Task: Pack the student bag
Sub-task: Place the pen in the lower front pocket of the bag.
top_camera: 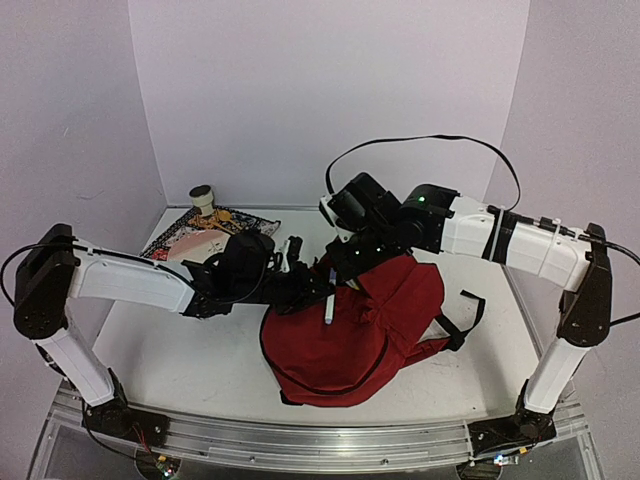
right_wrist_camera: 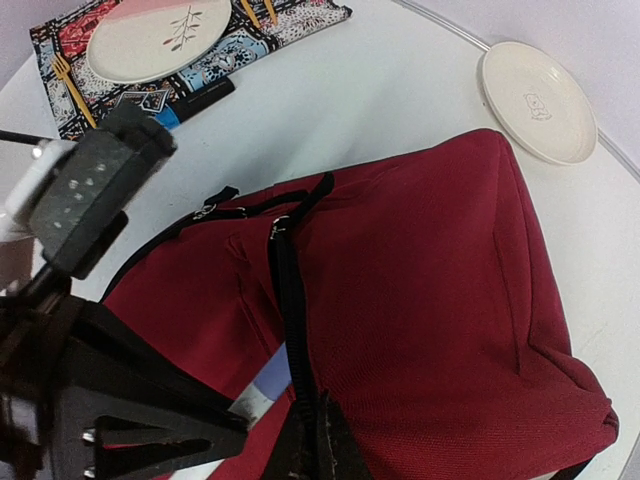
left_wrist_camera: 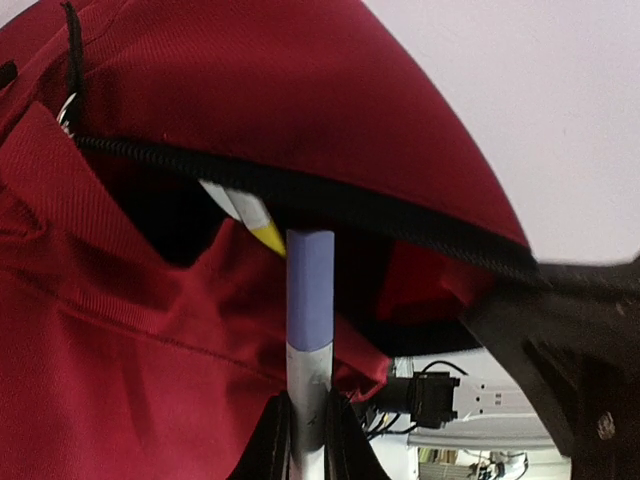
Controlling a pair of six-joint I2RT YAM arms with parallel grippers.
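Note:
The student bag (top_camera: 385, 325) is a dark-red backpack lying in the middle of the table, its black zipper edge lifted. My right gripper (right_wrist_camera: 322, 445) is shut on that zipper edge (right_wrist_camera: 292, 300) and holds the opening up; from above the right gripper (top_camera: 347, 268) sits at the bag's top left. My left gripper (left_wrist_camera: 308, 425) is shut on a white marker with a lavender cap (left_wrist_camera: 310, 290), cap end pointing into the dark opening of the bag (left_wrist_camera: 120, 330). The marker (top_camera: 329, 308) also shows from above. A yellow-tipped item (left_wrist_camera: 262, 232) lies inside the opening.
A patterned placemat (right_wrist_camera: 60, 60) with a plate (right_wrist_camera: 160, 35) and gold cutlery lies far left. A black marker (right_wrist_camera: 190, 100) rests by it. A small white plate (right_wrist_camera: 538, 100) sits beyond the bag. A small cup (top_camera: 203, 197) stands at the back left.

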